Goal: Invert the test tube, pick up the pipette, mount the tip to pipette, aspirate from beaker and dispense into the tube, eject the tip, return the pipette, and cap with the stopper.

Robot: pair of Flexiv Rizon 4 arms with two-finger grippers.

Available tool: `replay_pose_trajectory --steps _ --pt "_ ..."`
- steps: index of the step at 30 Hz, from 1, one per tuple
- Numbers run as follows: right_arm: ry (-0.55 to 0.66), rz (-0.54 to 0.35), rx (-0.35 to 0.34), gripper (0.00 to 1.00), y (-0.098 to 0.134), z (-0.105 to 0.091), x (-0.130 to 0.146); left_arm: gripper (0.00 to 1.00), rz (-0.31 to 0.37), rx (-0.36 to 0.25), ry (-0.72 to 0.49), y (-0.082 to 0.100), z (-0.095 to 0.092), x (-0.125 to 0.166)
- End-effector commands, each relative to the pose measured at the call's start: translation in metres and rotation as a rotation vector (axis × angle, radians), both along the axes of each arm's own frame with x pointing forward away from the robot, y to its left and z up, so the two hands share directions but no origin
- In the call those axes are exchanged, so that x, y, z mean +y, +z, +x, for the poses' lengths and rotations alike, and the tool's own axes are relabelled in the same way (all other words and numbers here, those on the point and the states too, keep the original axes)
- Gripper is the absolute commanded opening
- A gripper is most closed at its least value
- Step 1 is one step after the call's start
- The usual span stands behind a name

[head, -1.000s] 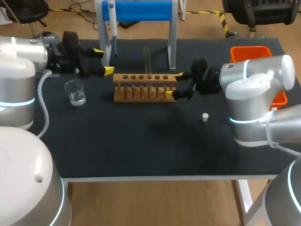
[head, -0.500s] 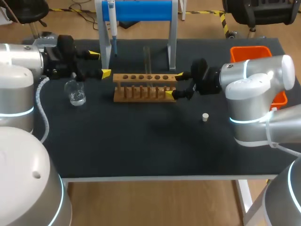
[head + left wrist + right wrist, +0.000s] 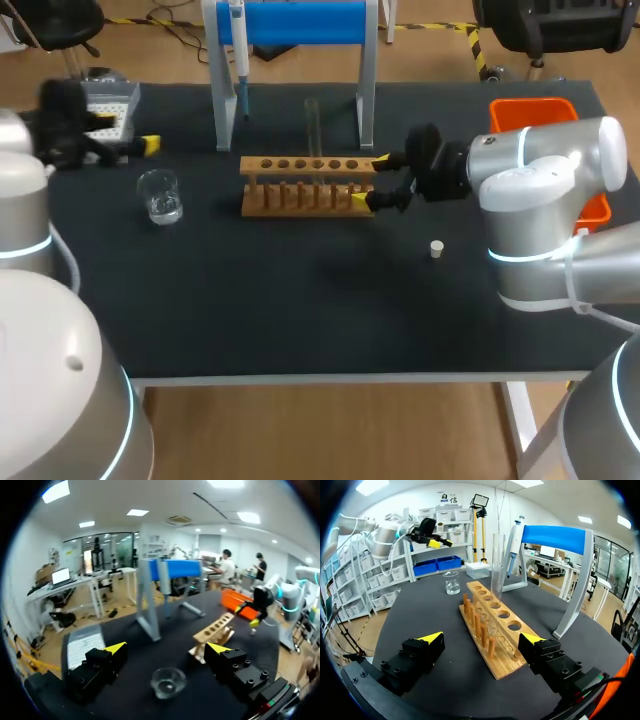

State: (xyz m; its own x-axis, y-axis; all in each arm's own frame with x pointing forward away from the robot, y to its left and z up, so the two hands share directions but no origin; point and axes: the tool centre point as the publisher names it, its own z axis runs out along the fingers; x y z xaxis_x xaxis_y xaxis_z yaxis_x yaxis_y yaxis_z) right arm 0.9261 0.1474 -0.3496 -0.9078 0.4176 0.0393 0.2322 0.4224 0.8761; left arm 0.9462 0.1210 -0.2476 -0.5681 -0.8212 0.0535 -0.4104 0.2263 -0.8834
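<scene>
No text, number or label can be read on anything on the table. The wooden test tube rack (image 3: 308, 187), the beaker (image 3: 160, 197) beside it and the pipette (image 3: 240, 60) hanging behind it show no marking large enough to make out.

Head camera looks down from behind; opposed wrist cameras both see the beaker (image 3: 160, 197).
</scene>
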Motion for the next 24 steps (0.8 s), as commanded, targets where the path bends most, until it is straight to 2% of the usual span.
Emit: replay_pose_trajectory --steps 1,5,7,24 --pt "0.002 -0.001 0.001 1.00 0.000 0.000 0.000 1.00 0.014 0.001 0.137 -0.002 0.004 0.032" --pt "0.002 -0.001 0.001 1.00 0.000 0.000 0.000 1.00 0.035 0.023 0.241 -0.004 0.020 0.054" --pt "0.002 -0.001 0.001 1.00 0.000 0.000 0.000 1.00 0.044 0.059 0.307 -0.007 0.027 0.063" --pt "0.002 -0.001 0.001 1.00 0.000 0.000 0.000 1.00 0.044 0.059 0.307 -0.007 0.027 0.063"
